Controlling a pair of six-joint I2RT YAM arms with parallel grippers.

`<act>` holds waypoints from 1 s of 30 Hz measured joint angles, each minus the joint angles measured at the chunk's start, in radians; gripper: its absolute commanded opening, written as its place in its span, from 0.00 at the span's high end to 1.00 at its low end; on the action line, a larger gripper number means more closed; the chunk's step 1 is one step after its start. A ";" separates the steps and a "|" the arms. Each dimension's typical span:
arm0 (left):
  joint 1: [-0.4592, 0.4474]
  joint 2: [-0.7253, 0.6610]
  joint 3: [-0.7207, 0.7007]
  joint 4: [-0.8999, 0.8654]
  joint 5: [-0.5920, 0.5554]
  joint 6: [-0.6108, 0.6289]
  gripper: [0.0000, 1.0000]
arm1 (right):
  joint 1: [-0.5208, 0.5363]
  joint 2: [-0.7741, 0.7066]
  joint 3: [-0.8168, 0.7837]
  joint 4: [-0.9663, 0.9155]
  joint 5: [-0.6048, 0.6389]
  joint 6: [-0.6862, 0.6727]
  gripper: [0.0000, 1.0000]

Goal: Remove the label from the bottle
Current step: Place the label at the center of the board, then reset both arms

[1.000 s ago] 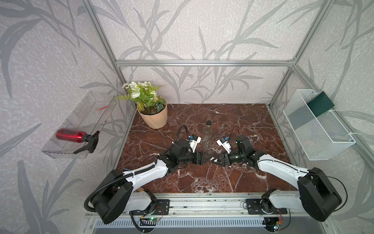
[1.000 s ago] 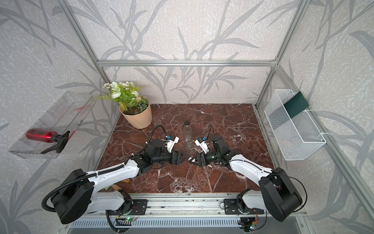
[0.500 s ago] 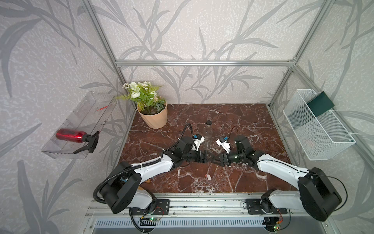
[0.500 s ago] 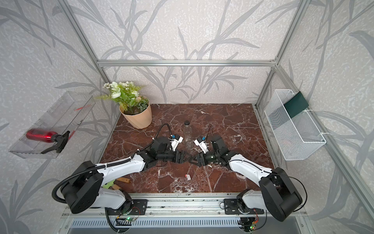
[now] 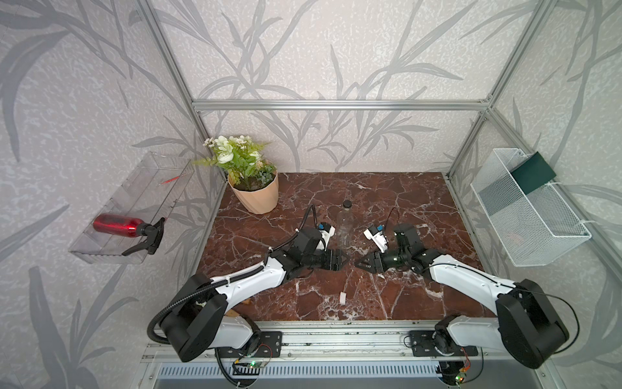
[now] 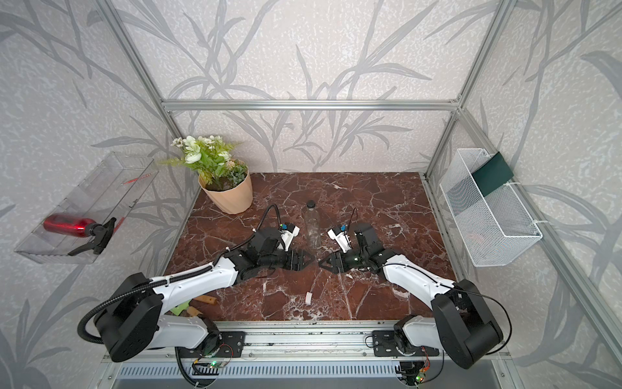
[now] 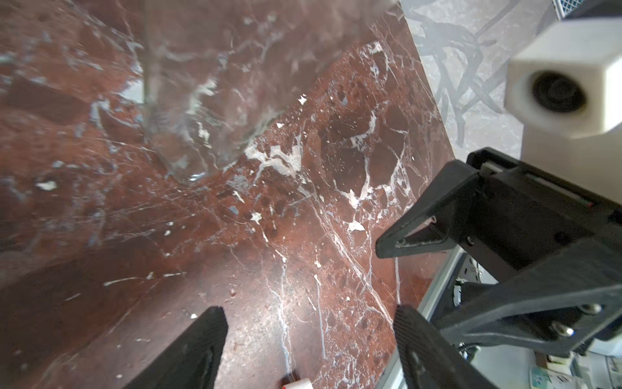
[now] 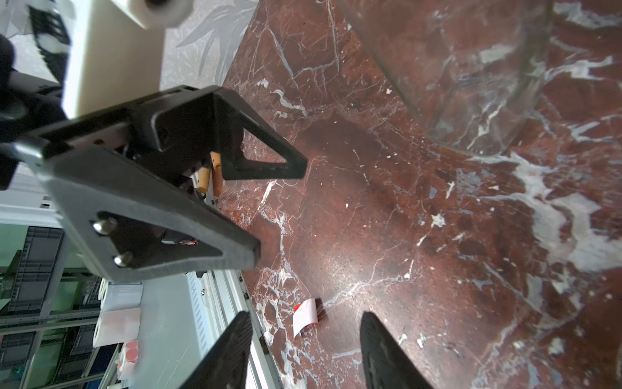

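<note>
**Grippers parted and empty, label loose on the marble**

Carries nothing in the left gripper (image 7: pixel 308 311): fingers (image 7: pixel 205 340) spread wide, only bare marble table (image 7: pixel 303 235) in the gap. Carries nothing in the right gripper (image 5: pixel 357 265) either, jaws parted less widely. Points the two tip to tip, near each other without touching. Cannot tell from any view how high above the marble.

Just to the base side of that meeting point, apart from both sets of fingers, finds the label (image 8: pixel 304 318). Lies there as a small white strip, curled, a red mark at one end, well apart from the bottle (image 5: pixel 345 224). Shows through the gap of the right fingers in the right wrist view, but ungripped. Cropped to a sliver by the frame edge in the left wrist view.

On the far side of the tips, just beyond them, has the bottle standing upright with its black cap on. Hard to trace where marble shows through the clear wall. Gives only a blurred lower part in both wrist views, neck and cap cut off.

Down beside the left arm's base, half hides some tan stick-like pieces (image 6: pixel 205 299) and a green scrap (image 6: pixel 181 307); cannot tell what.
</note>
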 measured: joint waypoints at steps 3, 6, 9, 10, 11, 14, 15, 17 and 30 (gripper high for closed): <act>0.002 -0.051 -0.003 -0.033 -0.098 -0.001 0.16 | 0.000 0.000 0.010 -0.053 0.073 -0.014 0.46; 0.006 -0.113 -0.010 -0.063 -0.215 0.003 0.15 | 0.000 -0.001 0.032 -0.103 0.169 -0.035 0.42; 0.015 -0.165 -0.009 -0.095 -0.324 0.021 0.12 | 0.000 -0.021 0.054 -0.143 0.279 -0.058 0.31; 0.019 -0.176 -0.006 -0.108 -0.364 0.031 0.11 | 0.000 -0.035 0.058 -0.149 0.316 -0.064 0.27; 0.025 -0.182 -0.005 -0.119 -0.396 0.038 0.10 | 0.000 -0.050 0.061 -0.151 0.348 -0.072 0.23; 0.051 -0.197 0.006 -0.155 -0.493 0.072 0.02 | -0.002 -0.104 0.064 -0.146 0.462 -0.088 0.01; 0.064 -0.201 0.009 -0.160 -0.519 0.082 0.01 | -0.003 -0.118 0.064 -0.144 0.496 -0.095 0.01; 0.096 -0.206 0.016 -0.167 -0.557 0.106 0.01 | -0.006 -0.129 0.074 -0.144 0.569 -0.108 0.01; 0.328 -0.119 0.135 -0.246 -0.697 0.238 0.00 | -0.162 0.000 0.177 -0.126 0.764 -0.156 0.01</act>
